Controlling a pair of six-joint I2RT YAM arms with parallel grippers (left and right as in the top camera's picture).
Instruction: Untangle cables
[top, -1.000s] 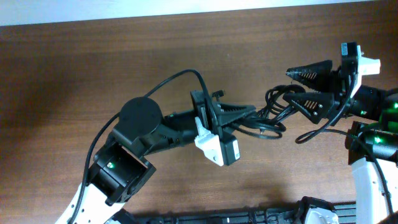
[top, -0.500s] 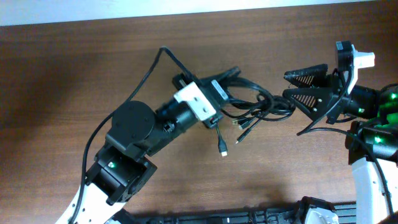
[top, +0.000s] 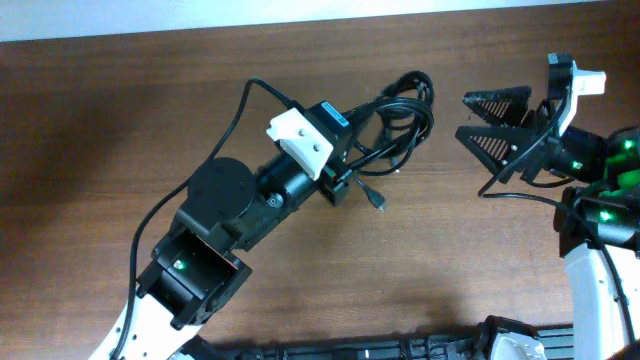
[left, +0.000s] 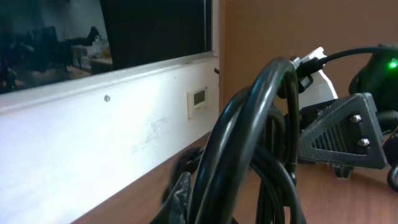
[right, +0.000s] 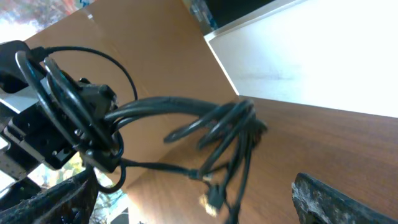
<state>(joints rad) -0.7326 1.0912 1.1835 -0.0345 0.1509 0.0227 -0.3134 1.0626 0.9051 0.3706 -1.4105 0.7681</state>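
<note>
- My left hand (top: 352, 160) pinches the bundle of black cables (top: 405, 115), at upper centre of the overhead frame.
- My right hand (top: 465, 117) is spread wide, just right of them, not touching.

My right gripper (right: 193, 180), fingers spread wide, sits right of the cables (right: 211, 118), clear of them. At the cables' left end the left gripper (right: 87, 134) grips the bunch. One plug (right: 211, 199) hangs beneath.

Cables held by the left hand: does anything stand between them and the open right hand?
Nothing visible does. Only bare table lies between the cables and the right hand, whose jaws are open toward them.
</note>
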